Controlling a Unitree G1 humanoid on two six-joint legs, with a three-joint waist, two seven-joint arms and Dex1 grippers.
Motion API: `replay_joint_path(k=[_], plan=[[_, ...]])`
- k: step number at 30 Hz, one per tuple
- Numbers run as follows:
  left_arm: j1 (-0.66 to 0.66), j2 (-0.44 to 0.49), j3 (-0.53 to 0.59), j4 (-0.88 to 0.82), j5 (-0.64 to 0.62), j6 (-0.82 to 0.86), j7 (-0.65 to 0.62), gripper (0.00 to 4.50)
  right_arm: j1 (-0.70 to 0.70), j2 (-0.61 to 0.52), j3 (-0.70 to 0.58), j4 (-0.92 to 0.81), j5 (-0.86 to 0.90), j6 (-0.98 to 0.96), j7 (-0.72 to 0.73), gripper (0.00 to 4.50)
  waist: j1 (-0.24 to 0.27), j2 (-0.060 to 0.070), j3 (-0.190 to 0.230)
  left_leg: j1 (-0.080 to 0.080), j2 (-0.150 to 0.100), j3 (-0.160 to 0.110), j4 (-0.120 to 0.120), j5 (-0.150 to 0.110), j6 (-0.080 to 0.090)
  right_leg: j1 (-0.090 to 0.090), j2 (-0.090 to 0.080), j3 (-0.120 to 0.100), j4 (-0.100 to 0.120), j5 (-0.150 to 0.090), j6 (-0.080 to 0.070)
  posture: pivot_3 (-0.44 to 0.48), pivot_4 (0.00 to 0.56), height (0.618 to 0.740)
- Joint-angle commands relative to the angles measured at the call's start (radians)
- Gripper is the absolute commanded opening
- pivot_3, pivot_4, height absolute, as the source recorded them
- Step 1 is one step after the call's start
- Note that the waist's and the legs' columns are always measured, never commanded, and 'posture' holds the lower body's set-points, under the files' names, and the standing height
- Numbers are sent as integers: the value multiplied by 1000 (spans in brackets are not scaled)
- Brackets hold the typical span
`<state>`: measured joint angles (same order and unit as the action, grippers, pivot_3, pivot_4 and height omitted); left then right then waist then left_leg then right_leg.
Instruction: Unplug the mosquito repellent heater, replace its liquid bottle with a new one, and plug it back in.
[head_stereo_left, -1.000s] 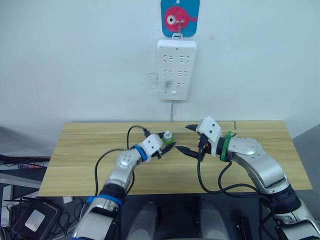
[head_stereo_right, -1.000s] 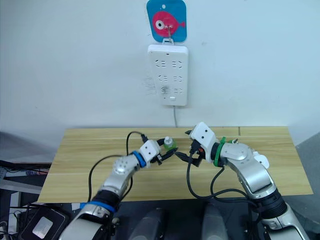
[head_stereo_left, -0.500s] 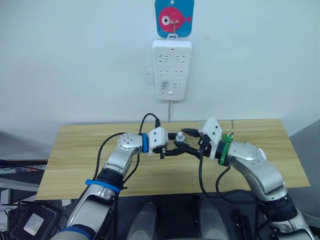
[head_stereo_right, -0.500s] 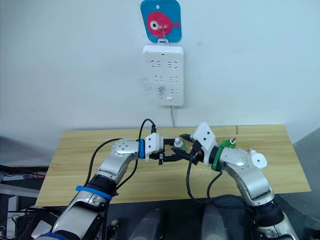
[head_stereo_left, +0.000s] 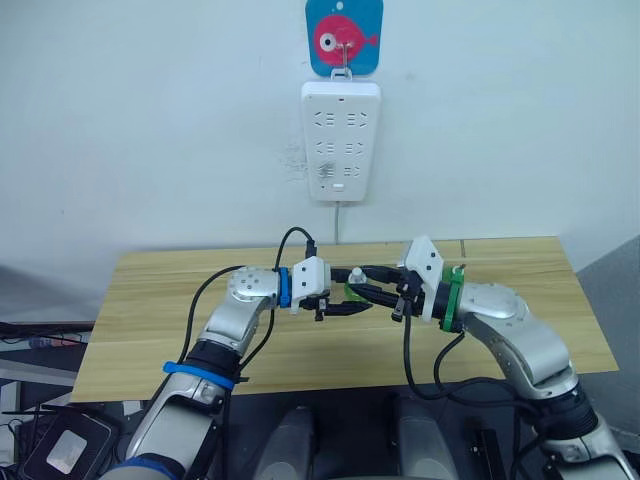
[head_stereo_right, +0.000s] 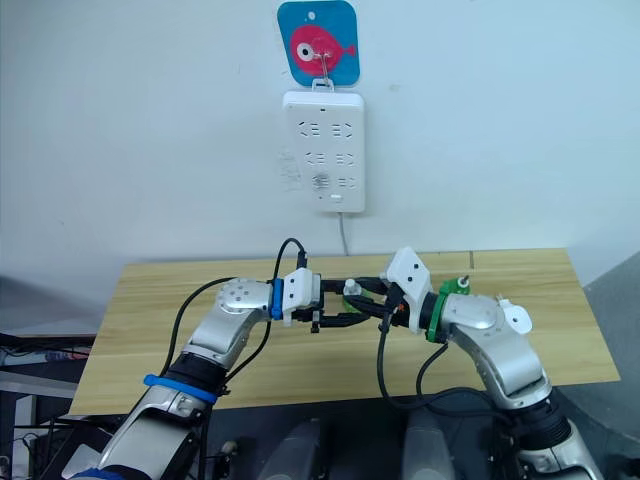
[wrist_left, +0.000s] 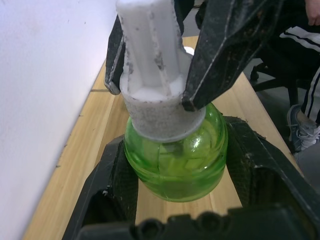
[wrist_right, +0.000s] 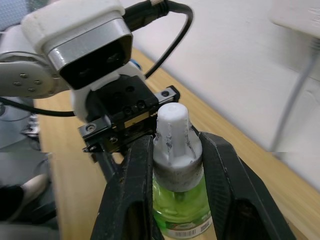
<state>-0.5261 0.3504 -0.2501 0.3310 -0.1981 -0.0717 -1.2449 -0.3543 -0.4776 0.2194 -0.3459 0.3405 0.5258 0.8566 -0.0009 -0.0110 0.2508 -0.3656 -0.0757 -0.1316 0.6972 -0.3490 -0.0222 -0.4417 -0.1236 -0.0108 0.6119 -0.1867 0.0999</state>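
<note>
While both arms meet over the middle of the wooden table (head_stereo_left: 150, 300), we observe a small liquid bottle (wrist_left: 175, 160) held between them above the tabletop, at the centre of the head views. Its body is clear green, with a white ribbed cap (wrist_right: 172, 135) on top.

Our left gripper (head_stereo_left: 345, 303) has its two black fingers (wrist_left: 107, 195) clamped against the sides of the green body; the left wrist view shows both in contact with the glass-like wall. Our right gripper (wrist_right: 172, 165) comes in from the opposite side, and its fingers (wrist_right: 132, 195) are closed on the white cap and collar of the same bottle, pressing on either side of it. The bottle stands roughly upright, cap uppermost, clear of the table surface. A printed label band (wrist_right: 187, 227) is visible low on the body in the right wrist view.

In the upper centre of the head views, a tall white power strip (head_stereo_left: 341, 140) hangs on the white wall from a hook, under a blue card bearing a pink fish (head_stereo_left: 344, 38). Its cord (head_stereo_left: 337, 225) drops down behind the table's far edge. We cannot identify the heater in these frames.
</note>
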Motion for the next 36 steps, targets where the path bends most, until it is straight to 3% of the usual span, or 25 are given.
replay_joint_path(k=[1, 4, 8, 16, 18, 23, 28, 36], plan=[[20, 15, -37, -124, -40, -38, -98, 2248, -108, -10, 42, 76, 53, -117, 221, 997, -1, 0, -1, 0, 0, 0, 0, 0, 0, 0, 0, 0, 0, 0, 0, 67, 195, 740], [58, 55, -57, -197, -69, -48, -180, 2248, -195, 0, 91, 196, 55, -191, 389, 997, -3, 1, -2, 1, 1, 0, 0, 0, 0, 0, 0, 0, 0, 0, 0, 66, 192, 740], [91, 99, -70, -231, -81, -58, -252, 2248, -278, 30, 107, 330, 30, -269, 482, 997, -3, 1, -3, 0, 0, 0, 0, 0, 0, 0, 0, 0, -1, 0, 0, 79, 192, 740], [67, 81, -44, -172, -69, -75, -215, 2248, -233, -110, 55, 301, 64, -243, 588, 3745, 17, 0, -3, 0, -1, -1, 1, 0, 0, 0, -1, -1, 0, 0, 0, 76, 200, 740], [63, 71, -30, -156, -67, -62, -182, 2248, -176, -131, 11, 243, 63, -212, 507, 4479, 18, 0, -3, 0, 0, -1, 1, 0, 0, 0, 0, -1, 0, 0, 0, 78, 205, 740], [37, 46, 11, -95, -64, -26, -70, 2248, -17, -93, -69, 51, 51, -101, 238, 4479, 16, 1, -4, 0, 0, 1, 1, 0, 0, -1, 0, 0, 2, 0, 0, 69, 213, 740], [5, 22, 24, -31, -48, -34, -9, 2248, 62, 4, -52, -78, -12, -78, 16, 4479, 17, 1, -4, 0, 0, 1, 1, 0, -1, -1, 0, 0, 2, 0, 0, 59, 219, 740], [-19, -2, 11, -1, -35, -53, -6, 2248, 59, 83, -4, -92, -68, -63, -127, 4479, 11, 1, -4, 0, 0, 0, 1, 0, -1, 0, 0, 0, 2, 0, 0, 50, 216, 740]])
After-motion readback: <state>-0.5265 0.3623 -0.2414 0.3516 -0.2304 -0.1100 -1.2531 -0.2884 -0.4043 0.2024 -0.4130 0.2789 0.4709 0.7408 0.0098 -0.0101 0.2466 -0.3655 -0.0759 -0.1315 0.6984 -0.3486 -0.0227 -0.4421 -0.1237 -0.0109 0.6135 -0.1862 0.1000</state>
